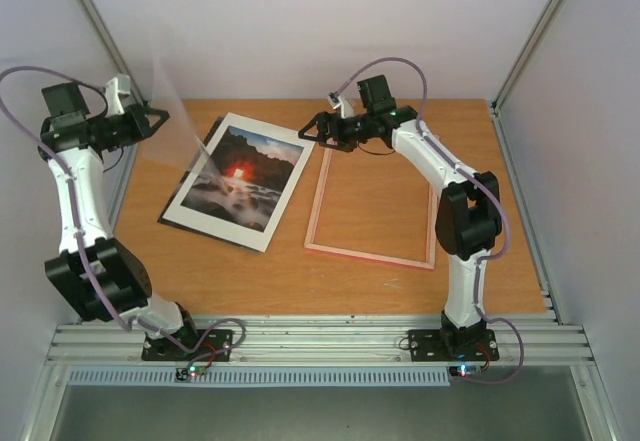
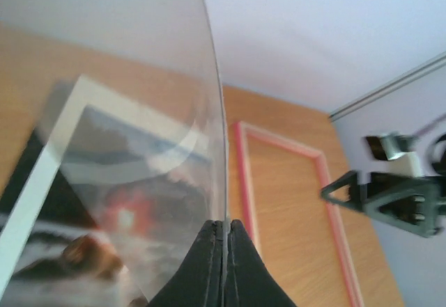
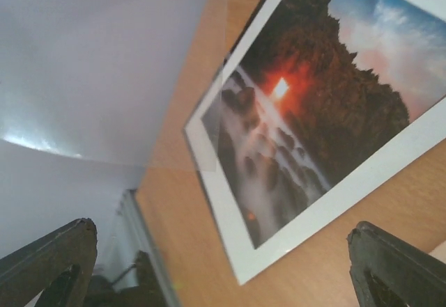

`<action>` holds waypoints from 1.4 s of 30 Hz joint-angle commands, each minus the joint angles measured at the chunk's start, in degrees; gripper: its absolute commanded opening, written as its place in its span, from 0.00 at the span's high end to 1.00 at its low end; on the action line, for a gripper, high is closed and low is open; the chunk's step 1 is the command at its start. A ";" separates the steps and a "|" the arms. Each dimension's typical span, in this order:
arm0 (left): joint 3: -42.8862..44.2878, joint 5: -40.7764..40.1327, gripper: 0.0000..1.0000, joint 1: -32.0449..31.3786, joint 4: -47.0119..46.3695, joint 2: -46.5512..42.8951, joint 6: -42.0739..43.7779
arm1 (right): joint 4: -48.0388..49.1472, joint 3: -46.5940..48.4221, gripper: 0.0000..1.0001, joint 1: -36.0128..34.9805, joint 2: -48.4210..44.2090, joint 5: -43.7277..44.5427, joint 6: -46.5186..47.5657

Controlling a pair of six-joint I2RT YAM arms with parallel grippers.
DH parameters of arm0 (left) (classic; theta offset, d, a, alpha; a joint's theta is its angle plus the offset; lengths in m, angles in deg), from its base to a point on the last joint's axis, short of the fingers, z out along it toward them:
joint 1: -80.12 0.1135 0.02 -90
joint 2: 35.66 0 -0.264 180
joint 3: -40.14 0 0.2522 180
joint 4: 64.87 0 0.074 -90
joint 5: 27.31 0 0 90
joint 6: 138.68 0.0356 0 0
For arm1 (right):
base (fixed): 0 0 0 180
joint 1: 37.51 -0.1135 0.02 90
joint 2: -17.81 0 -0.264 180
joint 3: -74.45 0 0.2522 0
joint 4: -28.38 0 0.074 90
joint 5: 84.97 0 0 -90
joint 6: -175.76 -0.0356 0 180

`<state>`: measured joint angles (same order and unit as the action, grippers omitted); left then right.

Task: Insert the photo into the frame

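The photo lies face up on the table, left of centre, its red sun showing. To its right the thin pink frame lies flat, with bare table inside it. My left gripper is raised over the table's left edge. Its jaws are shut on the edge of a clear pane, which stands up tilted over the photo. My right gripper hovers open and holds nothing above the frame's far left corner, its fingers wide apart.
A dark sheet edge pokes out under the photo's left side. White enclosure walls and metal posts bound the table. An aluminium rail with the arm bases runs along the near edge.
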<state>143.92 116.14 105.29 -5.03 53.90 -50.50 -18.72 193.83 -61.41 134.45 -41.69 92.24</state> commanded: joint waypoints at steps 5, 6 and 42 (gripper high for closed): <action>0.74 11.59 1.00 -2.49 -23.37 -9.60 -23.68 | 29.63 -8.16 0.02 0.17 -0.55 -18.34 -35.50; 0.83 12.16 1.00 -2.84 -25.89 -10.44 -25.82 | 32.47 -8.31 0.01 0.17 -0.13 -18.84 -38.31; -0.98 19.80 0.99 -6.67 -25.34 -21.46 -35.73 | 57.89 -22.04 0.02 0.61 -3.30 -15.19 -71.92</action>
<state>141.98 134.54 98.73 -30.05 33.27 -87.66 38.48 172.17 -60.47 134.73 -56.23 23.17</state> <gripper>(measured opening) 0.009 0.985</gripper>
